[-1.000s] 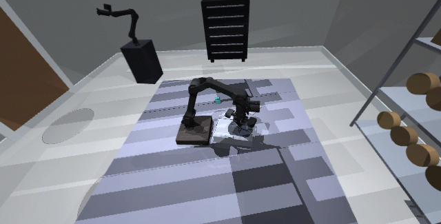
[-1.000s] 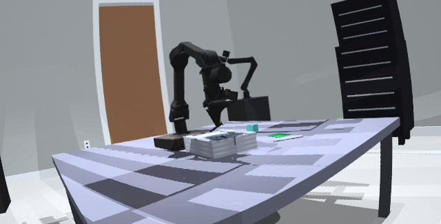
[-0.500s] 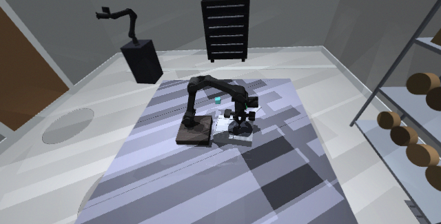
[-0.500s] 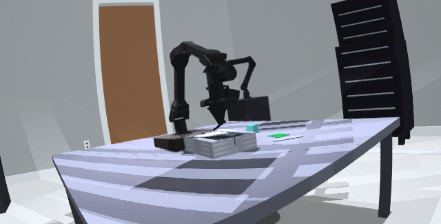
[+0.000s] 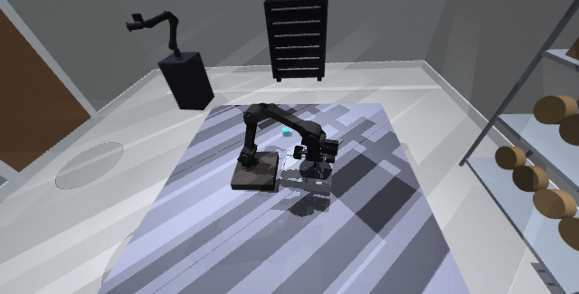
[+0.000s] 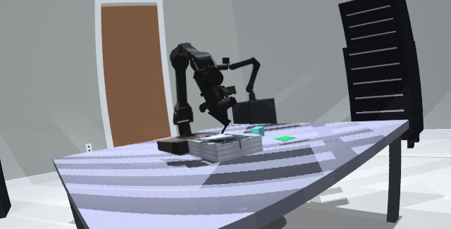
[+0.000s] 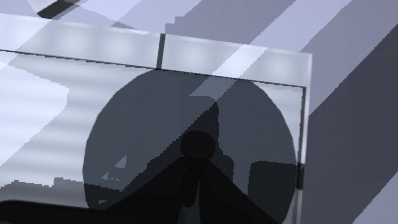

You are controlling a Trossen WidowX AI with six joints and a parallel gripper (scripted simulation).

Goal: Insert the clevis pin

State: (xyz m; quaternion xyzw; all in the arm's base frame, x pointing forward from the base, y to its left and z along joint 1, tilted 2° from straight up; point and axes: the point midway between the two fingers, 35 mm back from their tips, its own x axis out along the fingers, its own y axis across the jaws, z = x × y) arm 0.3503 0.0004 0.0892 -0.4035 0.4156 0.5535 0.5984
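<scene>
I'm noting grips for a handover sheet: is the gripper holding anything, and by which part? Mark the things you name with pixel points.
Yes, the pin [image 7: 198, 145], by its shank just below the round head, between the fingers.

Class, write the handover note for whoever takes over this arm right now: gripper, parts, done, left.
Gripper: shut on the pin, over the disc.
Disc: in the tray; its hole is hidden in the wrist view.
Done: pin gripped.
Left: confirm alignment, seat the pin through both holes, open, back clear.
</scene>
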